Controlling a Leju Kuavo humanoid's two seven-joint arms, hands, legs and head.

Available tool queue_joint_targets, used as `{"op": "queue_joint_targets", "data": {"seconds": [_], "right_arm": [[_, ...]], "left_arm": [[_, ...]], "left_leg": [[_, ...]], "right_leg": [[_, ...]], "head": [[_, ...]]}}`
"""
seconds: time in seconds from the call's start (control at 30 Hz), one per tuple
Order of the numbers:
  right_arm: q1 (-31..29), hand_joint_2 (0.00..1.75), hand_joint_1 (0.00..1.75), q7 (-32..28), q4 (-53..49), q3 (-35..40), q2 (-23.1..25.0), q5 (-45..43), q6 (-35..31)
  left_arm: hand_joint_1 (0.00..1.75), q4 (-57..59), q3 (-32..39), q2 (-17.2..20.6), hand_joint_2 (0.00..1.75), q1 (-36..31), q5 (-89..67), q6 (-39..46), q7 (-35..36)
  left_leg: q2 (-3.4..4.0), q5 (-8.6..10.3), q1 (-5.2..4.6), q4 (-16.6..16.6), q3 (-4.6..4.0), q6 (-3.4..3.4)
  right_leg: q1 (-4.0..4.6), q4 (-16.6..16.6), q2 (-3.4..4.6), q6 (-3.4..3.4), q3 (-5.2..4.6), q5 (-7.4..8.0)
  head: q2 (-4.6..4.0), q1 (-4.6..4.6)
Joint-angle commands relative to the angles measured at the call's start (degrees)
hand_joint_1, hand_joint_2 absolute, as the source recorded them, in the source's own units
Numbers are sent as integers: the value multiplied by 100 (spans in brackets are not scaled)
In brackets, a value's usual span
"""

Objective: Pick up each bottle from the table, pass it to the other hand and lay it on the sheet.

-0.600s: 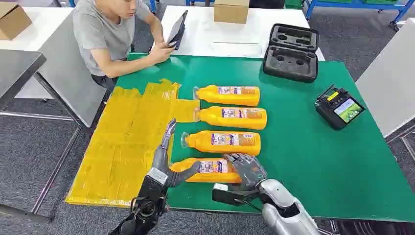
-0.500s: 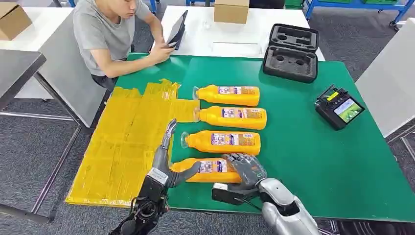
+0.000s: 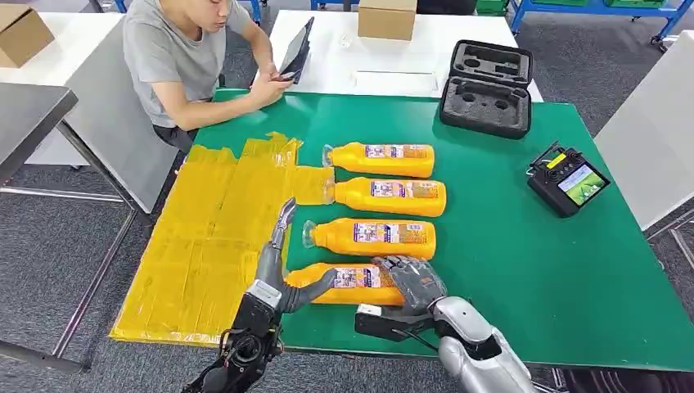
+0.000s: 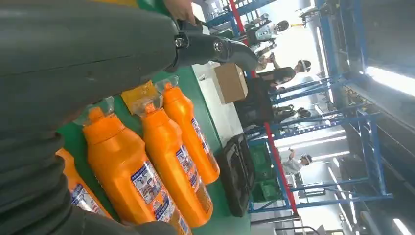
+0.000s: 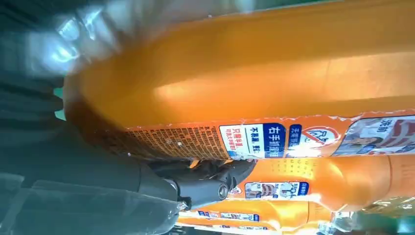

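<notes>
We had our right hand [image 3: 412, 282] wrapped over the nearest bottle [image 3: 348, 284], which lay crosswise, cap toward the sheet [image 3: 205, 237]; our left hand [image 3: 278, 262] waited spread at the neck.

1. A person [image 3: 176, 57] in a grey T-shirt sits at the far left corner of the green table [image 3: 507, 270], holding a dark tablet [image 3: 296, 51] upright.
2. An open black foam-lined case [image 3: 488, 87] lies at the table's far edge.
3. A black remote controller [image 3: 567, 180] with a lit screen rests near the table's right edge.
4. A cardboard box [image 3: 387, 18] stands on a white table [image 3: 344, 61] behind.
5. Another cardboard box [image 3: 20, 33] sits far left.
</notes>
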Motion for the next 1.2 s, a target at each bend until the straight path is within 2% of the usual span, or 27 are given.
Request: {"op": "queue_joint_targets", "data": {"seconds": [0.03, 0.1, 0.23, 0.53, 0.7, 0.93, 1.03, 1.07, 1.1, 1.13, 1.2], "right_arm": [[338, 175, 175, -79, 449, -184, 1, -414, 184], [424, 175, 175, -532, 445, -585, 153, -1076, 148], [259, 175, 175, -1158, 749, -1109, 389, -1816, -75], [530, 175, 175, -1291, 599, -1585, 809, -1861, -473], [541, 175, 175, -1654, 219, -2171, 1172, -2411, -541], [612, 175, 175, -1915, 340, -2380, 1171, -2630, -520], [587, 175, 175, -2031, 360, -2491, 1242, -2706, -665], [659, 175, 175, -2067, 204, -2569, 1231, -2717, -668], [534, 175, 175, -2173, 289, -2607, 1322, -2891, -759], [584, 175, 175, -2299, 220, -2634, 1341, -2969, -776], [584, 175, 175, -2299, 220, -2634, 1341, -2969, -776]], "left_arm": [[0, -6, -238, 196, 175, -189, 184, 331, -400], [0, -324, -302, 243, 175, -154, 365, 683, -400], [0, -510, -364, 310, 175, -130, 534, 893, -400], [0, -1434, -467, 571, 175, 155, 655, 1532, -400], [0, -2048, -234, 508, 175, 345, 437, 1532, -400], [0, -2368, -238, 527, 175, 434, 457, 1532, -400], [0, -2335, -419, 617, 175, 385, 636, 1532, -400], [0, -2414, -470, 813, 175, 395, 820, 1532, -400], [0, -2004, -405, 520, 175, 346, 786, 1265, -400], [0, -1921, -533, 653, 175, 333, 977, 1186, -400], [0, -1921, -533, 653, 175, 333, 977, 1186, -400]], "left_leg": [[-17, 12, 7, -13, -2, -10], [-20, 12, 8, -12, -6, -10], [-4, 2, 5, -5, 1, -6], [6, 4, 8, -10, -10, -13], [15, 0, 5, -1, -20, -10], [4, 0, 4, -5, -31, -6], [7, 1, 5, -6, -35, -9], [5, 1, 2, -5, -40, -7], [12, 1, 4, -6, -41, -10], [4, 3, 2, -6, -45, -7], [8, 4, 3, -13, -37, -12]], "right_leg": [[8, -17, -21, -13, 7, 8], [9, -17, -24, -13, 5, 7], [6, -7, -6, -7, 6, 2], [14, -8, 1, -13, -6, 6], [12, 3, 9, -11, -20, 4], [7, -2, 2, -7, -23, 2], [7, -2, 4, -11, -26, 2], [3, 1, 4, -8, -33, 2], [5, -1, 9, -12, -34, 4], [3, -2, 2, -8, -36, 3], [5, -8, 5, -14, -31, 5]], "head": [[0, 0], [2, 0], [0, 0], [0, -2], [0, -2], [0, 0], [0, 0], [2, 0], [0, 0], [0, 0], [0, 0]]}}
